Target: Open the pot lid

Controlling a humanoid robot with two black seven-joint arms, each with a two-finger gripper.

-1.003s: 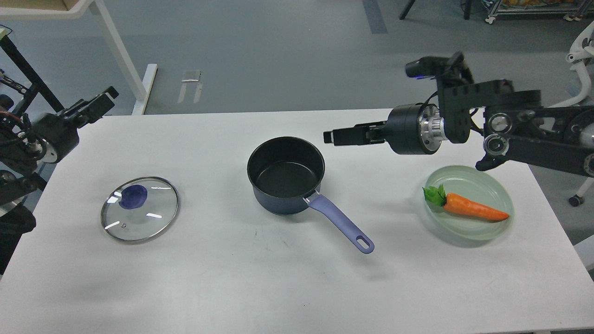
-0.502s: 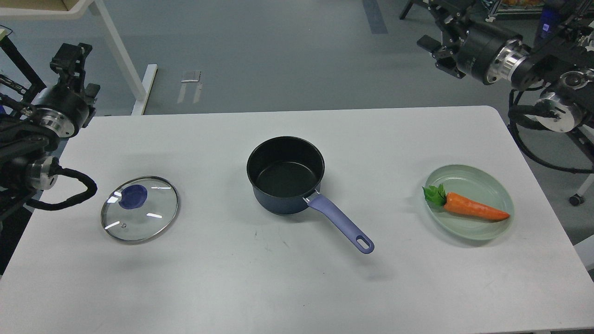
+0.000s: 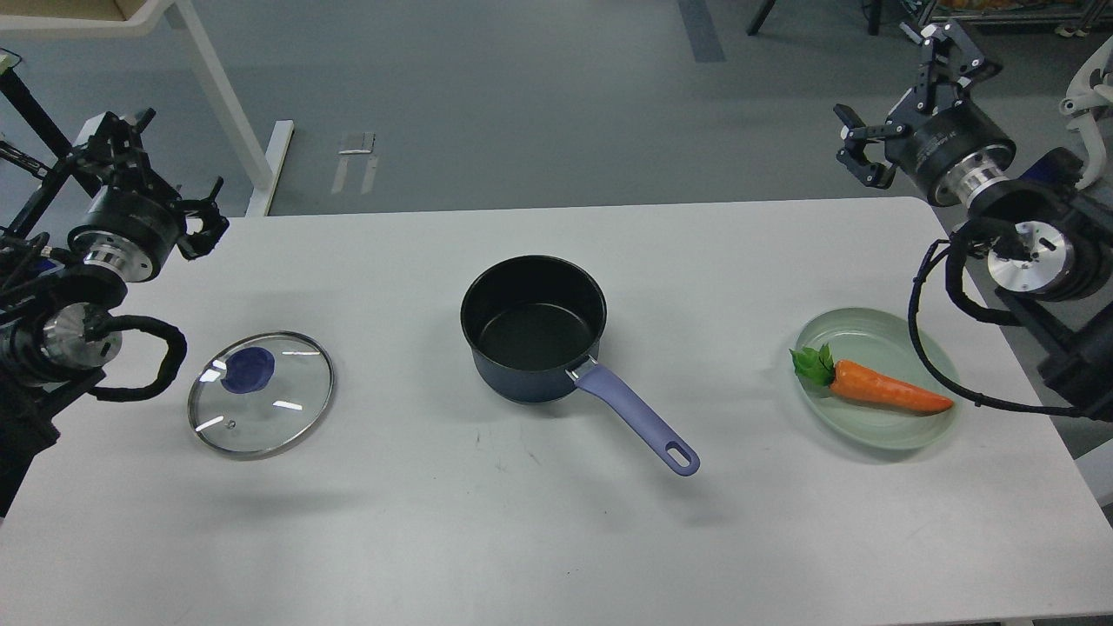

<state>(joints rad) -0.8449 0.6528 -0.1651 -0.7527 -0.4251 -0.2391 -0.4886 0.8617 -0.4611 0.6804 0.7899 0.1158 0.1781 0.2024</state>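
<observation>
The dark blue pot [image 3: 534, 328] stands uncovered in the middle of the white table [image 3: 435, 522], its purple handle [image 3: 637, 419] pointing to the front right. The glass lid [image 3: 261, 393] with a blue knob [image 3: 248, 369] lies flat on the table to the pot's left, apart from it. My left gripper [image 3: 168, 174] is open and empty above the table's far left edge, behind the lid. My right gripper [image 3: 902, 94] is open and empty, raised beyond the table's far right corner.
A pale green plate [image 3: 878, 343] with a toy carrot [image 3: 887, 392] sits at the right, below my right arm. A white table leg [image 3: 228, 104] stands on the floor at the back left.
My right gripper has drawn back from beside the pot to the far right corner and turned toward the back. My left gripper has swung round near the table's left edge. Pot and lid have not moved.
</observation>
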